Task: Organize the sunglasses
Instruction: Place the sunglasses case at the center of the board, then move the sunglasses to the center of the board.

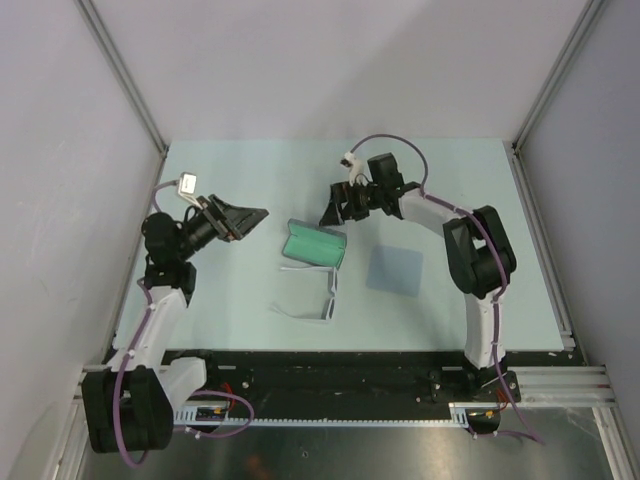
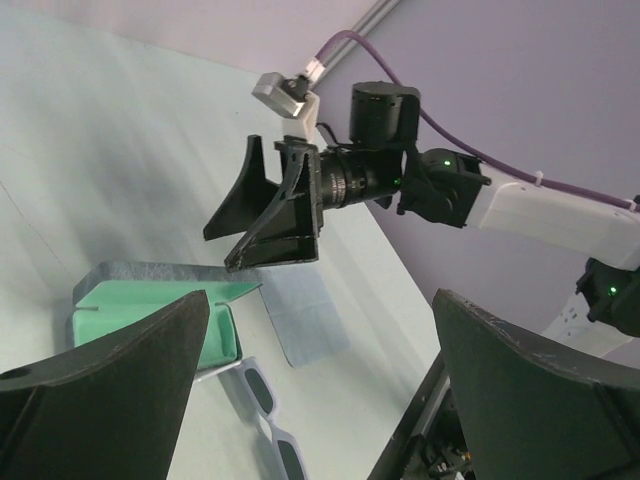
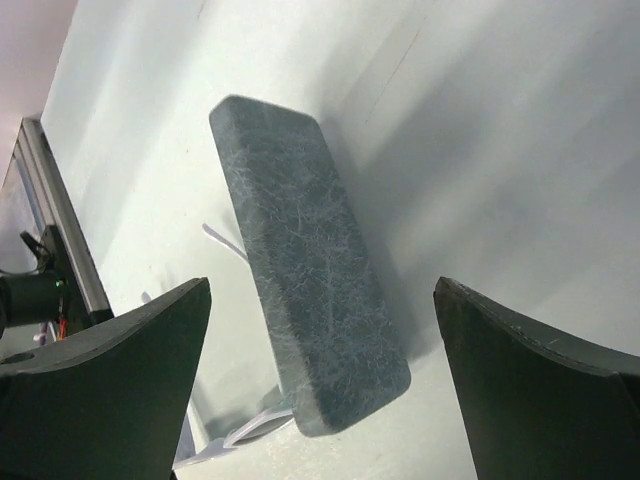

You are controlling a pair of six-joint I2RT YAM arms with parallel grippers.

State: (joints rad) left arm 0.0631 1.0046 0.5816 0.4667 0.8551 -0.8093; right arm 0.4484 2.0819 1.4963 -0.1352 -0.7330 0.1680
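We count one pair of sunglasses (image 1: 331, 298), on the table (image 1: 250, 170) just beside one open case (image 1: 315, 246), and one cloth (image 1: 394, 270); left gripper (image 1: 250, 218) and right gripper (image 1: 335, 215) gape empty; the case partly hides the sunglasses from the right wrist

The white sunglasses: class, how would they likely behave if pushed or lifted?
The sunglasses look thin-framed, so probably light and apt to slide or pivot on the smooth table when pushed. Their slim arms appear unfolded, so they may swing at the hinges if lifted. The thin plastic might flex when gripped.

Overhead looking down, wrist views close, sharing case (image 1: 315, 246)
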